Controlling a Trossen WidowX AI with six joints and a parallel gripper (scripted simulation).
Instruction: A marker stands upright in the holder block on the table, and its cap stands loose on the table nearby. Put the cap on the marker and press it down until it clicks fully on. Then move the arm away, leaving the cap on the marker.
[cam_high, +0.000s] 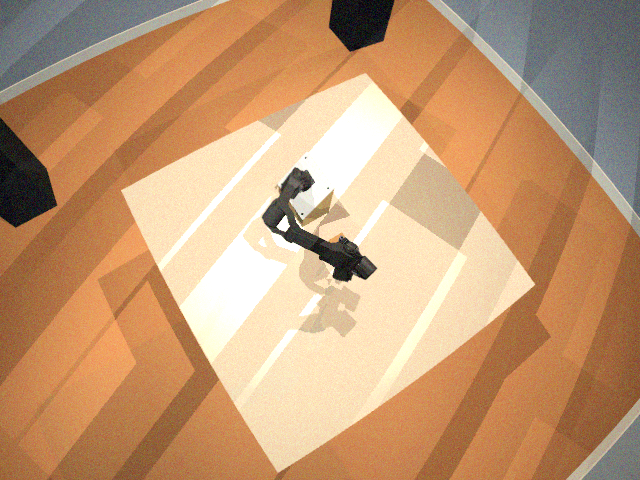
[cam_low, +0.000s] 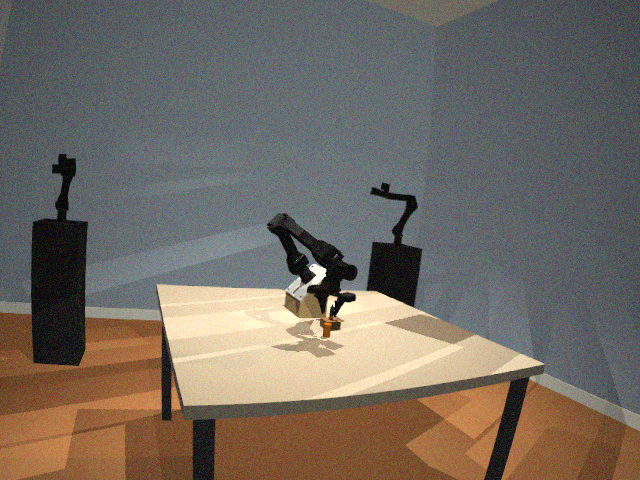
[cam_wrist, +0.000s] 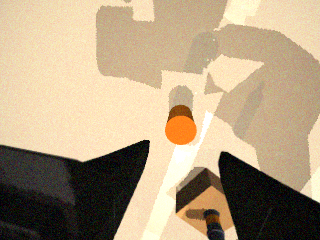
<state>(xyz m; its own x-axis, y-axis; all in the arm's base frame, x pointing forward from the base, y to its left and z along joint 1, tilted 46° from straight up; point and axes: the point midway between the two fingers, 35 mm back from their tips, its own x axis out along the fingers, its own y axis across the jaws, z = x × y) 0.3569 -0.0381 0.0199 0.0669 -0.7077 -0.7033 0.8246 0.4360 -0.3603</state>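
Observation:
The orange cap (cam_low: 326, 330) (cam_wrist: 180, 130) stands upright on the table; the arm hides it in the top view. The wooden holder block (cam_high: 336, 237) (cam_low: 334, 325) (cam_wrist: 211, 196) is behind the cap in the exterior view. The dark marker (cam_wrist: 214, 227) stands upright in it, at the bottom of the wrist view. My gripper (cam_low: 328, 313) (cam_wrist: 183, 151) is open and empty, pointing down above the table. In the wrist view the cap shows just beyond the gap between the fingertips, and the right finger partly overlaps the block. Finger height above the cap is hard to tell.
The arm's base stands on a wedge-shaped mount with a white top plate (cam_high: 316, 198) (cam_low: 316, 272), behind the holder block. The pale table (cam_high: 413, 310) (cam_low: 248, 377) bears shadows of the arm. Two black pedestals (cam_low: 59, 294) (cam_low: 393, 268) with other arms stand beyond the table.

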